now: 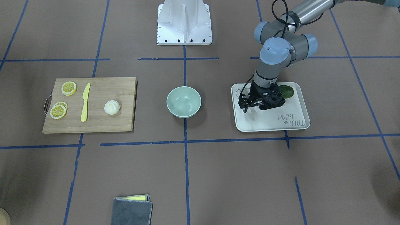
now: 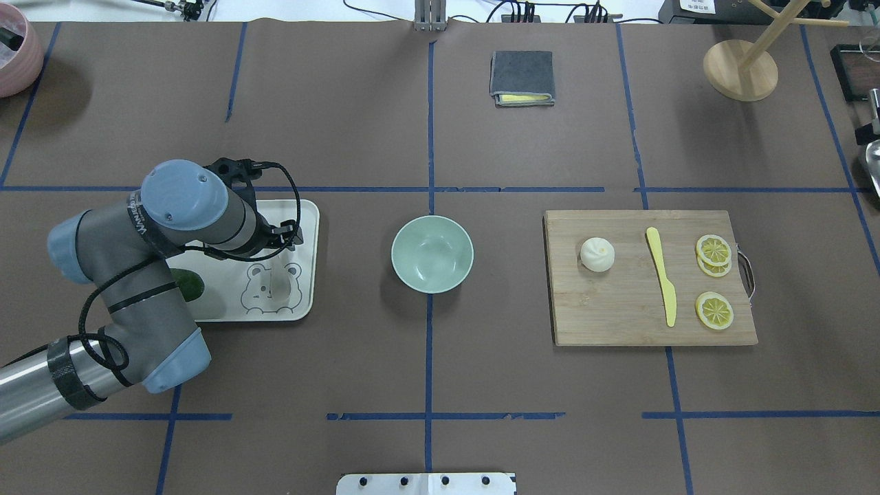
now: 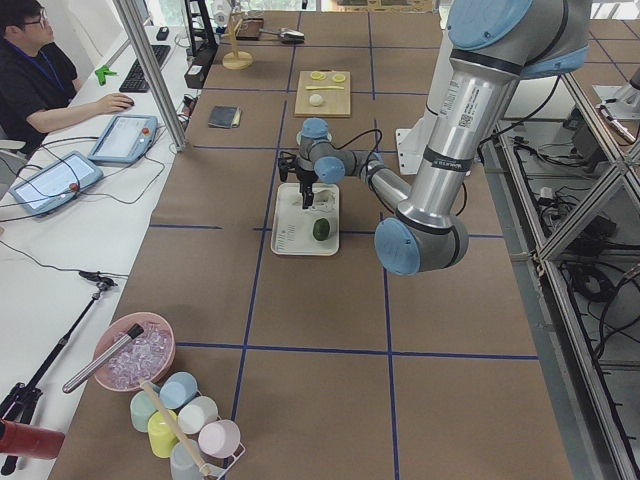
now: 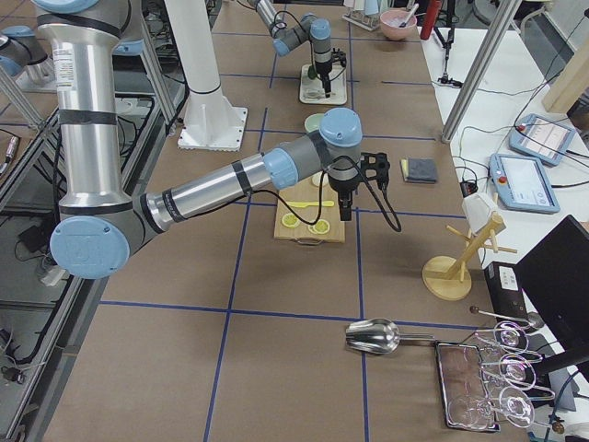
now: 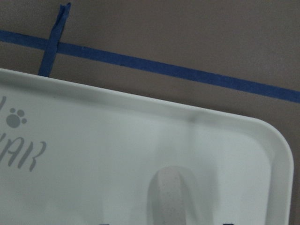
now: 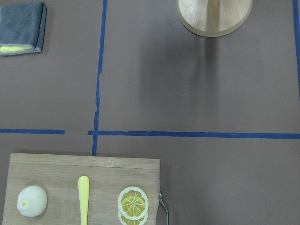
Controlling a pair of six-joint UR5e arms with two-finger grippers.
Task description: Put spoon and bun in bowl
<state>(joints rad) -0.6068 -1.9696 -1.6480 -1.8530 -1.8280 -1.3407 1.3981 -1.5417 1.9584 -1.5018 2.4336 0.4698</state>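
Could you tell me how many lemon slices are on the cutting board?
3. A lone slice sits near a board corner; a top slice overlaps a bottom slice nearby.

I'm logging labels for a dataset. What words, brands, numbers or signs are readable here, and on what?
"BEAR": on the white tray, upside down in the front-facing view.
"TAIJI": beside it, my best reading, not certain.
"AR" plus a paw print: the same print, cropped in the left wrist view.
Lettering on the left arm's black band: too blurred to read.
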